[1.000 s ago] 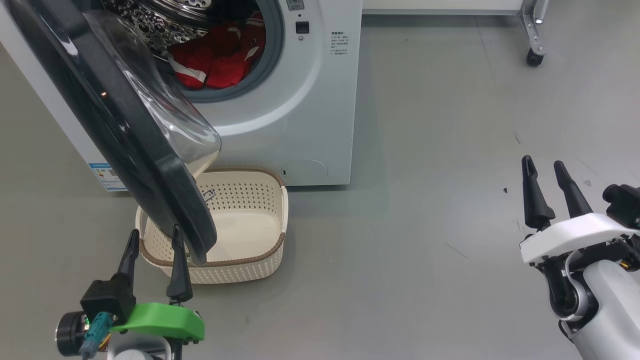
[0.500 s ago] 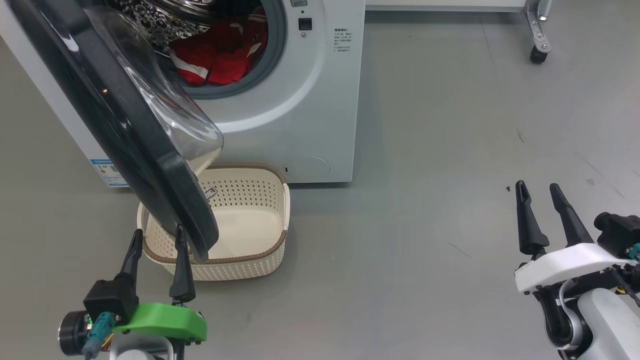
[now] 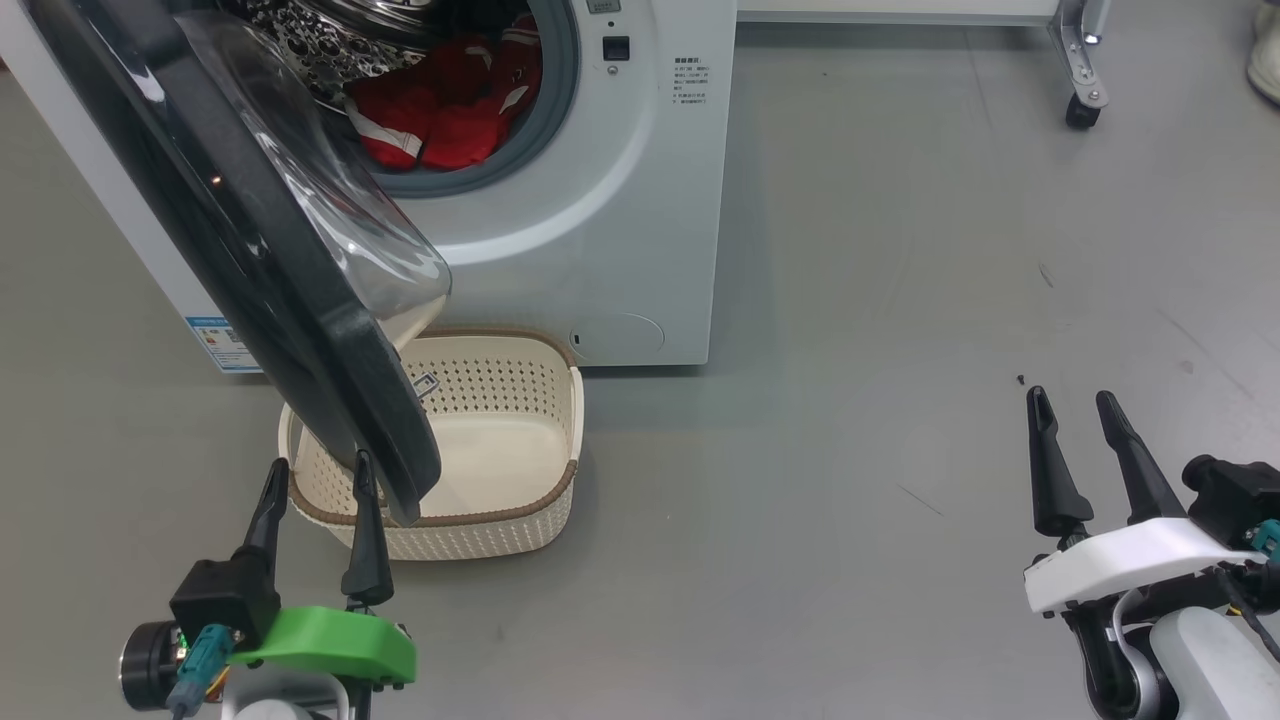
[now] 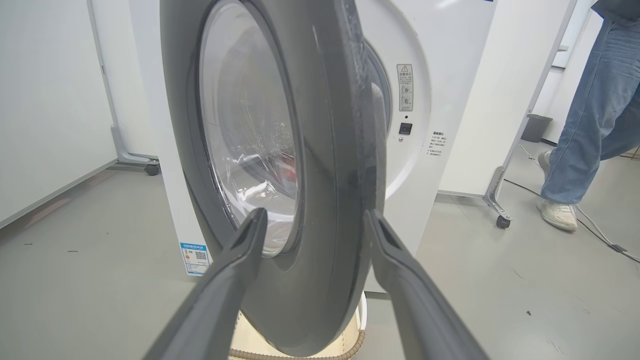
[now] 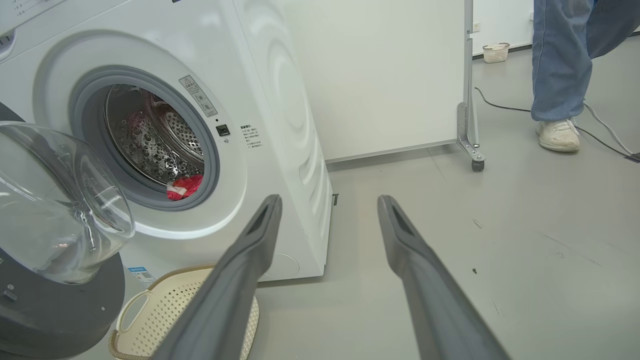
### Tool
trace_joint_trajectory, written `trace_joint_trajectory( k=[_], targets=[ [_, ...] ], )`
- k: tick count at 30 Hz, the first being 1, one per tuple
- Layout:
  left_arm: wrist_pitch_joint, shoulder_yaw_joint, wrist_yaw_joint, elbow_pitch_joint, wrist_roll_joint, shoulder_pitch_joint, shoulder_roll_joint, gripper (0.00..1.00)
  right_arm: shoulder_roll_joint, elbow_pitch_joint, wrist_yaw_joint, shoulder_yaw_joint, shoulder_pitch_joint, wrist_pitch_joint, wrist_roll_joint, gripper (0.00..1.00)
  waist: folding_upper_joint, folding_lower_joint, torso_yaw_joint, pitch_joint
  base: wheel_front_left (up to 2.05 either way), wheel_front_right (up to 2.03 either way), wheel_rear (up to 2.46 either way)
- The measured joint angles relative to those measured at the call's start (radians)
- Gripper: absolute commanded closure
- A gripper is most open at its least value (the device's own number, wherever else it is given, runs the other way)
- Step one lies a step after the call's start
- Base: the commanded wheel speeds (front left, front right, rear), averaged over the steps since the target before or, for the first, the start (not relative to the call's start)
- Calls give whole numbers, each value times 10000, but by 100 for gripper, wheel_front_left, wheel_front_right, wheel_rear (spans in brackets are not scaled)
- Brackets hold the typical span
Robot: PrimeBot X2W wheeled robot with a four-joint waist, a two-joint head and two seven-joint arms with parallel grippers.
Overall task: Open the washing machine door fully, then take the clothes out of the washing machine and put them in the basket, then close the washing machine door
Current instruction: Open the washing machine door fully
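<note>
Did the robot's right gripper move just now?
Yes. The right gripper slid back toward the robot: its tips reached past the dark speck on the floor before, and now they stop short of it.

Robotics test room, not a home laundry: the white washing machine (image 3: 640, 200) stands alone on a bare grey floor (image 3: 900, 300). Behind it, at centre right of the right wrist view, is a plain white partition panel (image 5: 390, 75) on a metal foot with a caster (image 5: 477, 165). At upper right a black cable (image 5: 500, 106) trails across the floor beside a person (image 5: 555, 60) in jeans and pale trainers. A grey bin (image 4: 536, 127) sits by the far wall, at the right of the left wrist view.
</note>
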Motion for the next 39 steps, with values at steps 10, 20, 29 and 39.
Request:
trace_joint_trajectory(
  k=[10, 20, 29, 39],
  targets=[
    [0, -44, 0, 4, 0, 0, 0, 0, 171, -94, 171, -134, 227, 0, -370, 0, 0, 0, 30, -27, 0, 0, 0],
    [0, -127, 0, 19, 31, 0, 0, 0, 343, -136, 259, -288, 401, 0, -570, 0, 0, 0, 35, -70, 0, 0, 0],
    [0, -167, 0, 50, 31, 0, 0, 0, 487, -138, 349, -414, 500, 0, -731, 0, 0, 0, 33, -111, 0, 0, 0],
    [0, -245, 0, 69, 42, 1, 0, 0, 614, -142, 454, -575, 603, 0, -934, 0, 0, 0, 53, -132, 0, 0, 0]
  ],
)
